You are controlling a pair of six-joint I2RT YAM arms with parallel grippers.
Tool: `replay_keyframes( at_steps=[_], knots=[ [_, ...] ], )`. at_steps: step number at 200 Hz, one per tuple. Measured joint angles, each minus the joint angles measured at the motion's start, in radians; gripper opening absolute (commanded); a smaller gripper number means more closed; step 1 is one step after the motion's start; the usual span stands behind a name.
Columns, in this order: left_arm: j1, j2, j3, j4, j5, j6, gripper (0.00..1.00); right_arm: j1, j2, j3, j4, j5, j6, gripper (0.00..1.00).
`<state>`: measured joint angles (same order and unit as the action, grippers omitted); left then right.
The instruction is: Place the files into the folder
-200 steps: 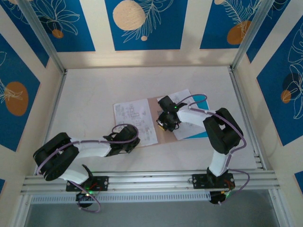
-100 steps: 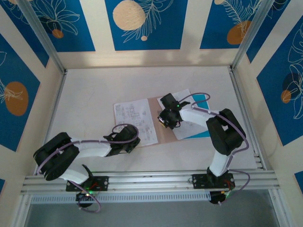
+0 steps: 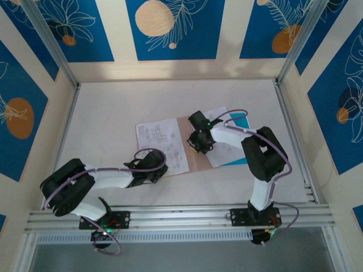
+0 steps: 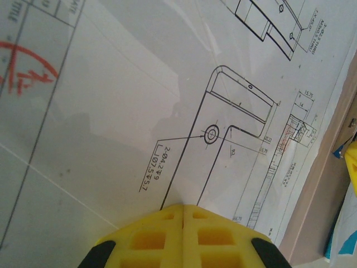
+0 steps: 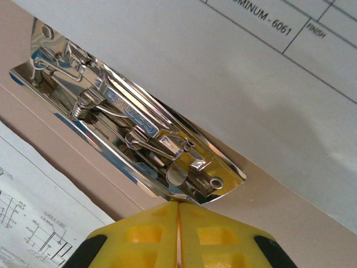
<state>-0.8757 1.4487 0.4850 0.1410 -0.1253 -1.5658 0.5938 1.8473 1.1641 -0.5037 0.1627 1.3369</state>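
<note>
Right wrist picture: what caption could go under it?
Closed yellow fingers at the shiny clip on the folder, with printed sheets on both sides.

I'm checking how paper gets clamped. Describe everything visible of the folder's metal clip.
The metal clip is a long, mirror-bright chrome spring clamp fixed on the pinkish-brown folder, lying diagonally in the right wrist view. It shows a base plate with rivet holes at both ends, a coiled spring and wire levers. A white printed sheet borders its far edge; whether it is tucked under is unclear. The shut right gripper sits at its near end.
</note>
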Motion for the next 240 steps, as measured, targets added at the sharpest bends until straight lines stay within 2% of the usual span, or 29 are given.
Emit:
replay_keyframes(
  at_steps=[204, 240],
  knots=[
    [0.000, -0.014, -0.021, 0.019, -0.003, -0.023, 0.00, 0.015, 0.068, 0.091, -0.121, 0.063, -0.039, 0.11],
    [0.000, -0.021, -0.026, 0.016, -0.003, -0.023, 0.00, 0.021, 0.100, 0.147, -0.182, 0.079, -0.093, 0.12]
  ],
)
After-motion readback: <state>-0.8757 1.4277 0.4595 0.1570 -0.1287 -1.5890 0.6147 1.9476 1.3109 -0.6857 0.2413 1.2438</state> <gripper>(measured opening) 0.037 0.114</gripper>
